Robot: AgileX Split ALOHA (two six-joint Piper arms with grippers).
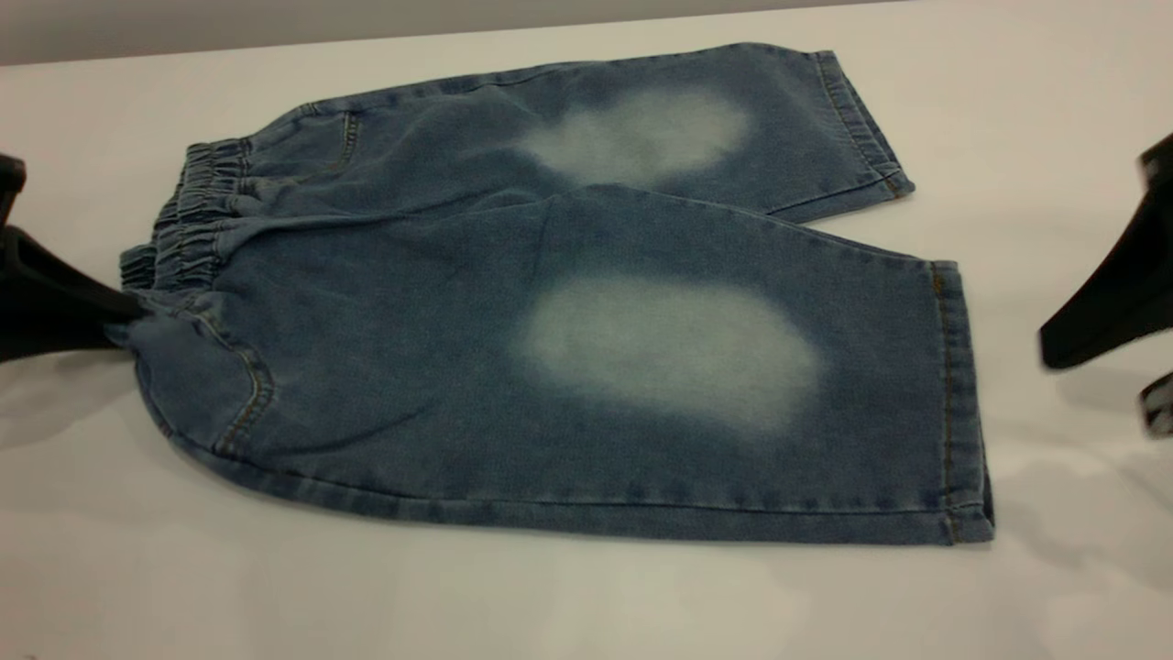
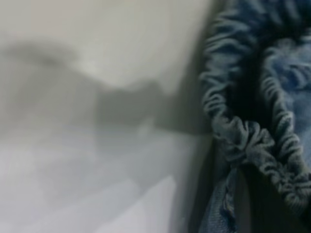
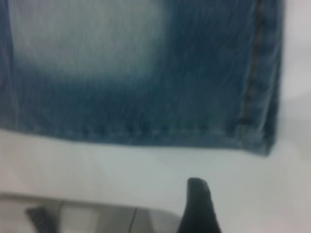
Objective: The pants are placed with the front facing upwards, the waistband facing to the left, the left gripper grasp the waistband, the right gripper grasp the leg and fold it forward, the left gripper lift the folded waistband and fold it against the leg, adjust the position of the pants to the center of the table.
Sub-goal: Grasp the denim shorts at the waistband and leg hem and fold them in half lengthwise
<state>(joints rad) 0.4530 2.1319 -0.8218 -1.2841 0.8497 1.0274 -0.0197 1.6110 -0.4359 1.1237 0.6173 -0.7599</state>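
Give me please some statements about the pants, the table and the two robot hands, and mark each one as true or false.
1. The pants lie spread flat and not yet folded. True.
2. The waistband points to the right side of the exterior view. False: it is at the left, and the leg hems are at the right.
3. The left hand is at the waistband end of the pants. True.
4. The right hand is gripping a leg hem. False: it is apart from the pants, over bare table.
5. The pants show two pale faded patches. True.
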